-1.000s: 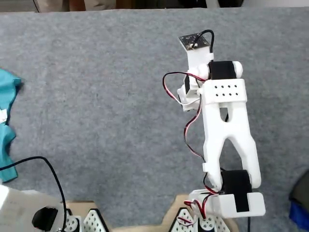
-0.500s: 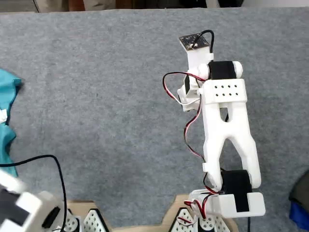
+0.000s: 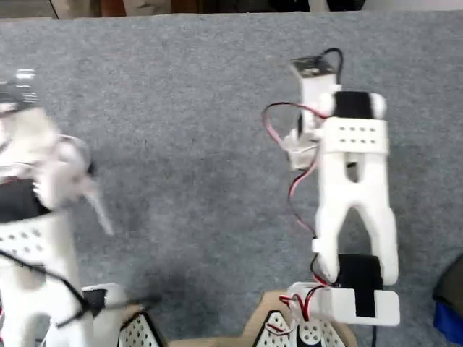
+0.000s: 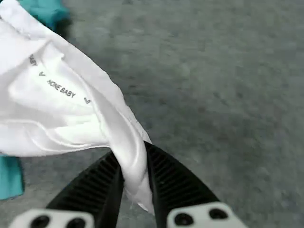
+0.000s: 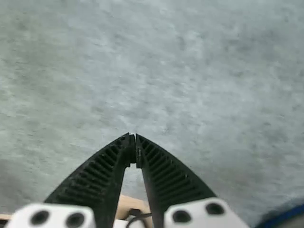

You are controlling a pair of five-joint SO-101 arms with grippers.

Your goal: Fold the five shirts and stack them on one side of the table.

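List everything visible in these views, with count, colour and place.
white shirt: one, white, bunched, hanging from the left gripper
teal shirt: at least one, teal, on the table past the white shirt
fabric: count unclear, dark and blue, at the table's right edge
table: one, grey cover
left gripper: one, black fingers, shut on the white shirt
right gripper: one, black fingers, shut and empty, over bare table
left arm: one, white
right arm: one, white

2 white arms [image 3: 340, 189], black motors [image 3: 356, 105], red cables [image 3: 292, 189]
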